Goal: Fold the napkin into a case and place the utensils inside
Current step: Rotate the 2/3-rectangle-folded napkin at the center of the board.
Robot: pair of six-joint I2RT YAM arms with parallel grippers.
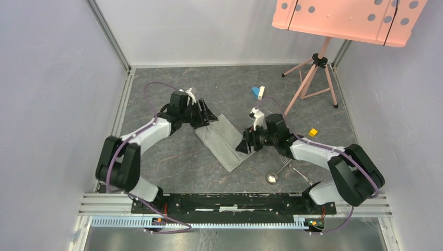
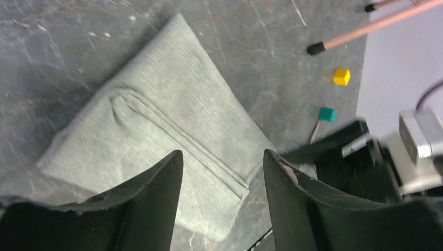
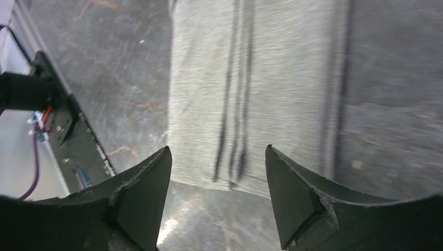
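The napkin lies folded into a broad grey rectangle, running diagonally on the dark table between the two arms. My left gripper is open and empty over its far end, and the cloth shows layered fold edges below its fingers. My right gripper is open and empty at the rectangle's near right side, above the short end of the cloth. The spoon and the fork lie on the table by the right arm, apart from the cloth.
A blue and a white block lie at the back centre. A yellow block is just behind the right arm, with a green block nearby. A pink stand on a tripod is back right. The base rail runs along the near edge.
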